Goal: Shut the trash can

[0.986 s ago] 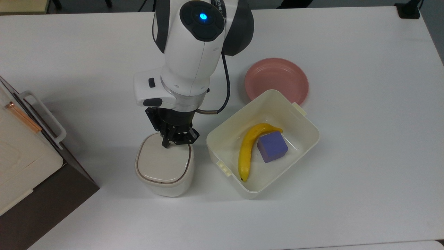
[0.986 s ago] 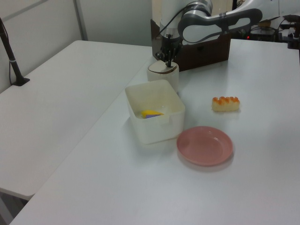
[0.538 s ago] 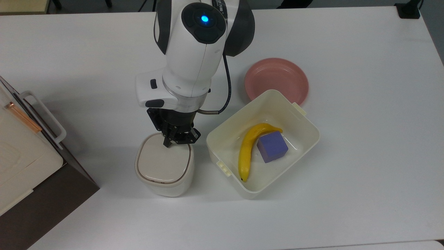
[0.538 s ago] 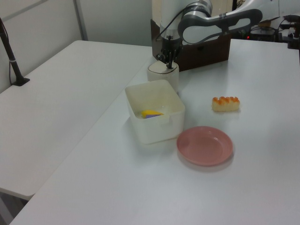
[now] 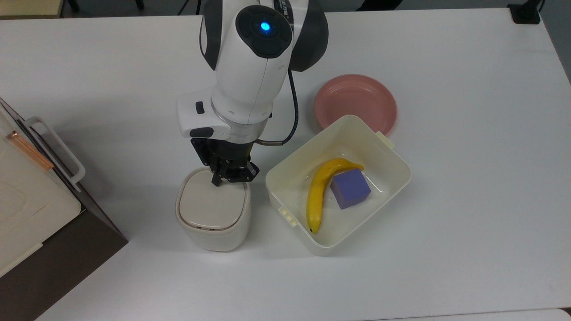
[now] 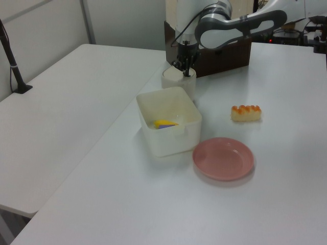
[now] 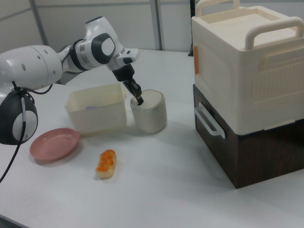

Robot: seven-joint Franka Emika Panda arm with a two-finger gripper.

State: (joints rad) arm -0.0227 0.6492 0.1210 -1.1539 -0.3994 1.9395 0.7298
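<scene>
The trash can is a small cream-white rounded bin left of the cream tub. Its beige lid lies flat within the rim, and a small dark button shows at its front edge. My gripper points down with its fingers shut, the tips touching the lid's back edge. In the left view the gripper stands on top of the trash can. From the right view the gripper presses at the top rim of the trash can.
A cream tub holding a banana and a purple block stands right of the bin. A pink plate lies behind it. A cream box on a brown cabinet stands close by. A bread piece lies apart.
The lid has gone from slightly raised, with a dark gap at its rim, to lying flat. The gripper has moved down and a little toward the top view's right.
</scene>
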